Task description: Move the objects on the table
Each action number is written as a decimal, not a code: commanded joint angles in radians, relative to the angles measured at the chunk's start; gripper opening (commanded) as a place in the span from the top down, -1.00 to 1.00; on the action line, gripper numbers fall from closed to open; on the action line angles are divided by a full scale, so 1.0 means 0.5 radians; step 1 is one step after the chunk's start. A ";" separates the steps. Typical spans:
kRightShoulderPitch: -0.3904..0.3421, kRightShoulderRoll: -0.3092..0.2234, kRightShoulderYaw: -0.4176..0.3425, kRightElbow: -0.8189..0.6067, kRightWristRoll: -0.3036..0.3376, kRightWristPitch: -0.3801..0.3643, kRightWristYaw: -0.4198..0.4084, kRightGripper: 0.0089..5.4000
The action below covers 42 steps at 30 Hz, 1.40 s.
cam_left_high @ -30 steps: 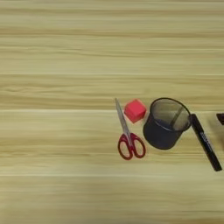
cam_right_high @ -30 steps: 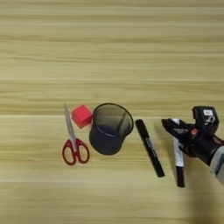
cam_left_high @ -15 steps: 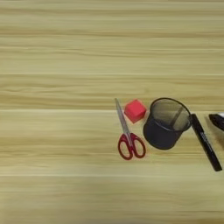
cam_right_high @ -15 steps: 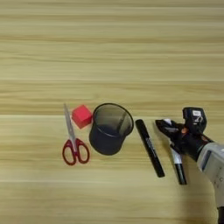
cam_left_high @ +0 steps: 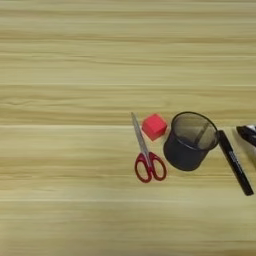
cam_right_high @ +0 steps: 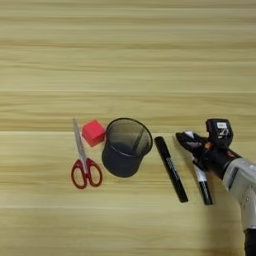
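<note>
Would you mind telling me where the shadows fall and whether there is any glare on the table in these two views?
Left eye view: the pen cup casts only a faint, soft shadow at its base; no glare on the table. Right eye view: a dim shadow lies under the right gripper beside the white marker; the light looks even and diffuse.

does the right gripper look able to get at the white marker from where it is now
Probably yes. The right gripper sits right over the upper end of the white marker, with nothing between them. The black marker lies apart to its left, and the pen cup is further left still.
</note>
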 commanded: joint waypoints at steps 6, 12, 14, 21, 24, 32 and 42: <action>-0.035 -0.018 0.006 -0.007 -0.049 -0.067 -0.030 0.68; -0.030 -0.013 0.004 -0.010 -0.056 -0.071 -0.026 0.42; -0.029 -0.013 0.004 -0.011 -0.056 -0.073 -0.025 0.34; -0.022 -0.009 0.000 -0.030 -0.050 -0.069 -0.026 0.08; -0.020 -0.009 -0.002 -0.033 -0.049 -0.068 -0.026 -0.02; -0.018 -0.018 -0.027 -0.071 -0.031 -0.051 -0.029 -0.39; -0.007 -0.008 -0.112 -0.238 0.029 -0.019 -0.044 -0.92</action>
